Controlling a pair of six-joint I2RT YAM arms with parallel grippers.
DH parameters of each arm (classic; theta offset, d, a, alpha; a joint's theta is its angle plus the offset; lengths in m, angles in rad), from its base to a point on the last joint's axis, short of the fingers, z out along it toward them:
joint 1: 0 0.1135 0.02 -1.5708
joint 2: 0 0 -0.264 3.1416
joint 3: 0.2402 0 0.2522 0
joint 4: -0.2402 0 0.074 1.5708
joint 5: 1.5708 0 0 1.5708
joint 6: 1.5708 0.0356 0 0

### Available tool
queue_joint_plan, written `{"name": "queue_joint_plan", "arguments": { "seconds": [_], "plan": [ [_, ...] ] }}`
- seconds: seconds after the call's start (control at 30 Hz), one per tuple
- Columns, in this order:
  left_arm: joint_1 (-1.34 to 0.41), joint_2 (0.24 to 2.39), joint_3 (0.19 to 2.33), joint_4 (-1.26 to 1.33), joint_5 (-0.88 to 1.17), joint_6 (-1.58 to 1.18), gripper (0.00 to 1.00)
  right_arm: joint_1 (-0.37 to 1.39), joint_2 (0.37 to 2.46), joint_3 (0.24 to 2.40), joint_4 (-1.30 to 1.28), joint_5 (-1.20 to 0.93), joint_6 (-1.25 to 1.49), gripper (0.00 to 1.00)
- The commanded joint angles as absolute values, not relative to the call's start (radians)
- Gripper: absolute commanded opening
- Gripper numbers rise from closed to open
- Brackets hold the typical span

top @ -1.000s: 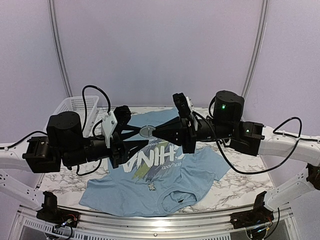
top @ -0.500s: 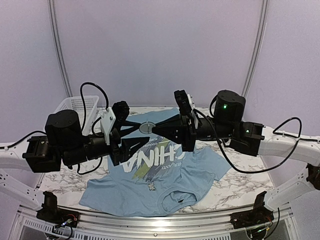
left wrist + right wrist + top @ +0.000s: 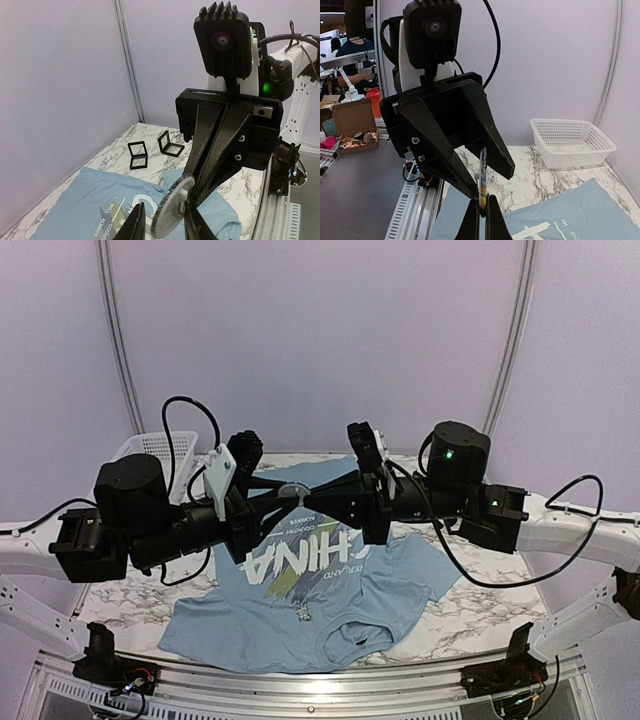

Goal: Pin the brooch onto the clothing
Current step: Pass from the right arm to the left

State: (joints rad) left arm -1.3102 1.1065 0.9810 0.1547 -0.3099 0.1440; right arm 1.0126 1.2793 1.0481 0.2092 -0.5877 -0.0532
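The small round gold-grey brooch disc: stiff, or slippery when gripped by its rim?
The small round gold-grey brooch disc is probably stiff: held edge-on, it shows no bend. It seems light: the right end effector carries it by a rim pinch. Its smooth face might let it slip.

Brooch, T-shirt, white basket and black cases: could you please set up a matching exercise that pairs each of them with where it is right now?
Things:
1. brooch
2. T-shirt
3. white basket
4. black cases

Places:
A. lying spread on the table
B. pinched in the air by the right gripper
C. standing upright beyond the T-shirt
D. at the table's far left corner

Pairs: 1-B, 2-A, 3-D, 4-C
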Motion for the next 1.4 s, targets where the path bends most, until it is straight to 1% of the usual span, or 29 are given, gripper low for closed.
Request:
{"name": "queue_joint_plan", "arguments": {
  "seconds": [0.0,0.1,0.33,0.5,0.6,0.73,0.87,0.93,1.13,1.37],
  "plan": [
    [-1.313,1.131,1.025,0.173,-0.355,0.136,0.26,1.026,1.278,1.040,0.216,-0.572,-0.063,0.00],
    [-1.313,1.139,1.029,0.172,-0.380,0.132,0.25,1.030,1.277,1.042,0.211,-0.572,-0.068,0.00],
    [-1.313,1.140,1.030,0.173,-0.402,0.133,0.15,1.032,1.267,1.030,0.223,-0.569,-0.069,0.00],
    [-1.313,1.129,1.017,0.180,-0.372,0.132,0.13,1.032,1.269,1.028,0.224,-0.572,-0.071,0.00],
    [-1.313,1.115,1.006,0.188,-0.365,0.129,0.13,1.031,1.269,1.026,0.222,-0.575,-0.071,0.00],
    [-1.313,1.098,0.992,0.192,-0.370,0.127,0.18,1.029,1.264,1.023,0.226,-0.588,-0.071,0.00],
    [-1.313,1.087,0.983,0.195,-0.368,0.124,0.19,1.024,1.264,1.022,0.229,-0.613,-0.072,0.00],
    [-1.313,1.082,0.979,0.196,-0.361,0.122,0.16,1.023,1.264,1.022,0.232,-0.620,-0.072,0.00],
    [-1.313,1.078,0.973,0.196,-0.338,0.114,0.01,1.022,1.264,1.023,0.241,-0.629,-0.068,0.00],
    [-1.313,1.072,0.968,0.198,-0.322,0.115,0.00,1.016,1.264,1.019,0.240,-0.633,-0.067,0.00]
  ]
}}
